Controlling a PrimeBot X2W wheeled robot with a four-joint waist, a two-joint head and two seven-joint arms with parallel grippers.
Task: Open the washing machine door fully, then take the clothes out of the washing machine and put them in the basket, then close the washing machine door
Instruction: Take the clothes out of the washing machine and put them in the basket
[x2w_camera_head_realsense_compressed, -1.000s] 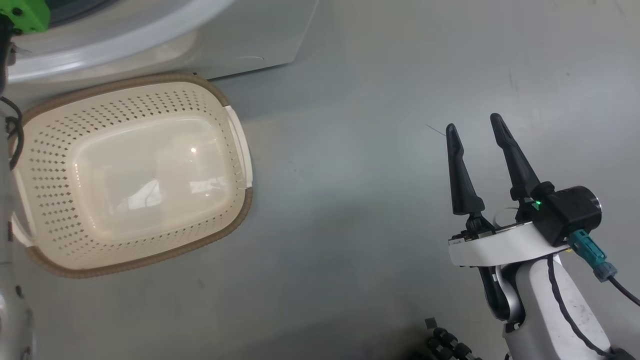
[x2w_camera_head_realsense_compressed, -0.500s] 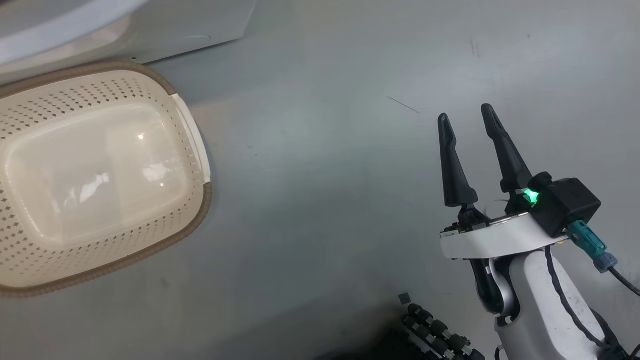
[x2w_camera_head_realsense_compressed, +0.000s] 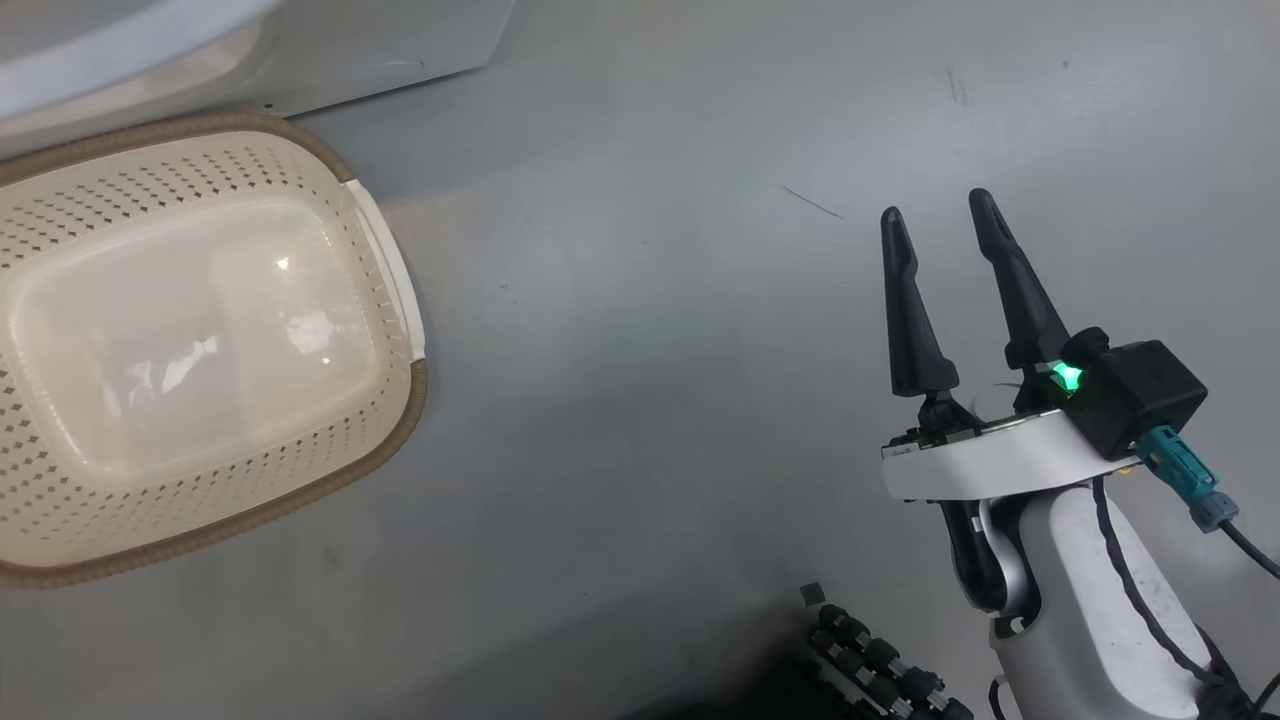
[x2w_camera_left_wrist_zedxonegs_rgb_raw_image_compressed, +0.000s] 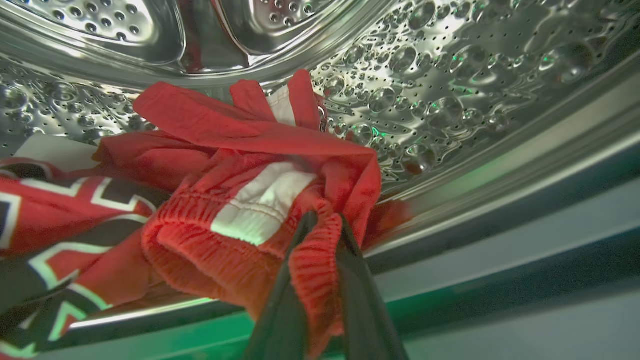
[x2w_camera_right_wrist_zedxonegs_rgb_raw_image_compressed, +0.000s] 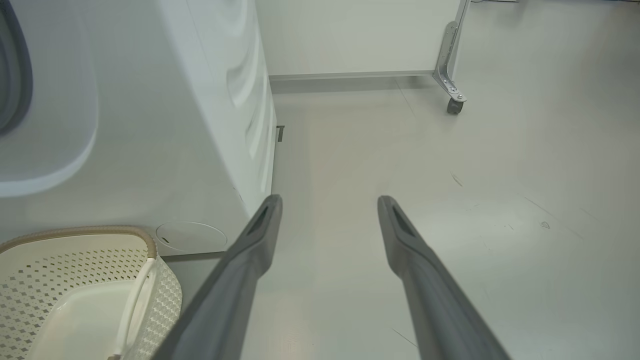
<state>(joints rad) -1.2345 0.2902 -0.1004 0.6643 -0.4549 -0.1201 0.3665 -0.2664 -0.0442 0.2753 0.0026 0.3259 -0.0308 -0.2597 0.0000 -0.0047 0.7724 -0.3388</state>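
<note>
While the left gripper (x2w_camera_left_wrist_zedxonegs_rgb_raw_image_compressed: 326, 221), having just closed, is pinching the clothes (x2w_camera_left_wrist_zedxonegs_rgb_raw_image_compressed: 240, 200) by a red waistband inside the drum (x2w_camera_left_wrist_zedxonegs_rgb_raw_image_compressed: 425, 75), readying them for lifting out, the right gripper (x2w_camera_head_realsense_compressed: 936, 208) is hovering, fingers spread, apart from the empty basket (x2w_camera_head_realsense_compressed: 400, 420).

Glossy steel drum (x2w_camera_left_wrist_zedxonegs_rgb_raw_image_compressed: 440, 65) (matt fabric clothes (x2w_camera_left_wrist_zedxonegs_rgb_raw_image_compressed: 200, 220))

There is one basket (x2w_camera_head_realsense_compressed: 413, 395) and one washing machine (x2w_camera_right_wrist_zedxonegs_rgb_raw_image_compressed: 150, 150) with one drum (x2w_camera_left_wrist_zedxonegs_rgb_raw_image_compressed: 440, 75). The red clothes (x2w_camera_left_wrist_zedxonegs_rgb_raw_image_compressed: 225, 135) look like two pieces, though the folds leave that count unsure.
</note>
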